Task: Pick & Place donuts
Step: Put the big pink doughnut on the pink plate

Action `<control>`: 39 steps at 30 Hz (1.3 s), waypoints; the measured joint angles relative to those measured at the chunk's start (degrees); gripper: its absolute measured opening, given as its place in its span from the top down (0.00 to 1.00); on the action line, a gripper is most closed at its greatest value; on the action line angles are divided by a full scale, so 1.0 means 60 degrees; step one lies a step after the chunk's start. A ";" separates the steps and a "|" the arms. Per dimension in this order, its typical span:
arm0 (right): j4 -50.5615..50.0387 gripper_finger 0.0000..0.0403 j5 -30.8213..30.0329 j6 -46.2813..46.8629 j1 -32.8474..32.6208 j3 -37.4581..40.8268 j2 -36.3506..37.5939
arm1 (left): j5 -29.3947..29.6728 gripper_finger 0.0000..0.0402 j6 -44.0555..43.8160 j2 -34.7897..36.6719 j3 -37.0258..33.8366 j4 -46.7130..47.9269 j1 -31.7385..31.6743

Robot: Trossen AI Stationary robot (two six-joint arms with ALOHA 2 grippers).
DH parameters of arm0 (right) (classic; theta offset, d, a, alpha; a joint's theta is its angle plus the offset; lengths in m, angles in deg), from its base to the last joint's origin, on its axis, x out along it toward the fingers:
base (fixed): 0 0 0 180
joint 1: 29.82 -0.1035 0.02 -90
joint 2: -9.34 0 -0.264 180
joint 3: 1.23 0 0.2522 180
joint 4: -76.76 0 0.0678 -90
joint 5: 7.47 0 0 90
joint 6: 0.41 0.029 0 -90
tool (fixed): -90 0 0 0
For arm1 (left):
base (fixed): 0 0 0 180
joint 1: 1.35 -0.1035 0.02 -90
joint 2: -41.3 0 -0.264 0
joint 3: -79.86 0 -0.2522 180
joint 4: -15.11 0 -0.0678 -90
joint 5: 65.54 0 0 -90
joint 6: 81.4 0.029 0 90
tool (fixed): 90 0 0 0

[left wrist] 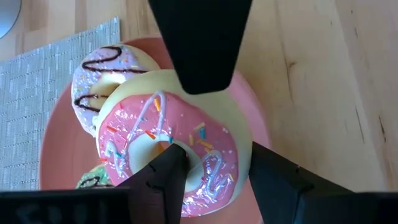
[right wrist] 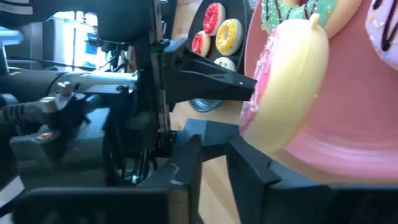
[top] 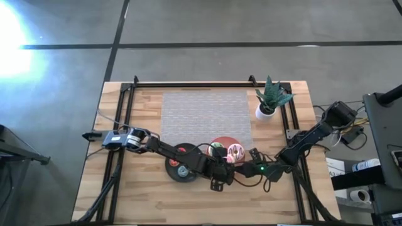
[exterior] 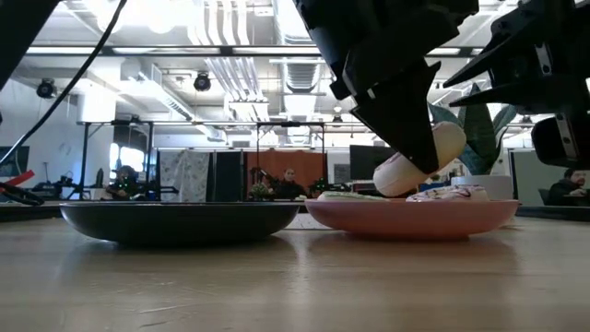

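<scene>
My left gripper [left wrist: 224, 177] hangs over the pink plate [top: 221, 143], shut on a pink-frosted sprinkled donut [left wrist: 174, 149], which the low view shows tilted [exterior: 419, 159]. A lilac donut with chocolate drizzle [left wrist: 102, 74] and a green one [left wrist: 93, 180] lie flat on this plate. The black plate [top: 179, 168] beside it carries red, yellow and white donuts [right wrist: 229, 34]. My right gripper [right wrist: 214, 158] hangs above the table near its middle, close to the pink plate, shut and holding nothing. My left gripper pinches the pink donut's ring, with one finger [left wrist: 165, 171] in the hole and the other [left wrist: 280, 180] outside the cream rim [left wrist: 244, 146]. The fingers come from above. The donut is tilted steeply over the pink plate; whether its low edge [right wrist: 264, 140] touches the plate, I cannot tell.
A potted plant [top: 269, 100] stands at the far right beside a grey placemat [top: 206, 116]. The two plates lie side by side near the table's middle. Bare wood [top: 188, 204] runs along the near edge. Both arms crowd the space around the pink plate.
</scene>
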 joint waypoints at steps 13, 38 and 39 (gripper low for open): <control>-0.0425 0.92 0.0395 -0.0087 0.0530 -0.0033 -0.0022 | -0.0216 0.66 -0.0085 0.0000 0.0058 -0.0067 0.0000; -0.0853 0.92 0.0510 0.0121 0.0551 0.0120 -0.0029 | 0.0979 0.66 -0.1327 0.0000 0.0055 0.0539 -0.0022; -0.0851 0.92 0.0510 0.0106 0.0551 0.0102 -0.0029 | 0.0996 0.66 -0.1371 0.0000 0.0055 0.0543 -0.0022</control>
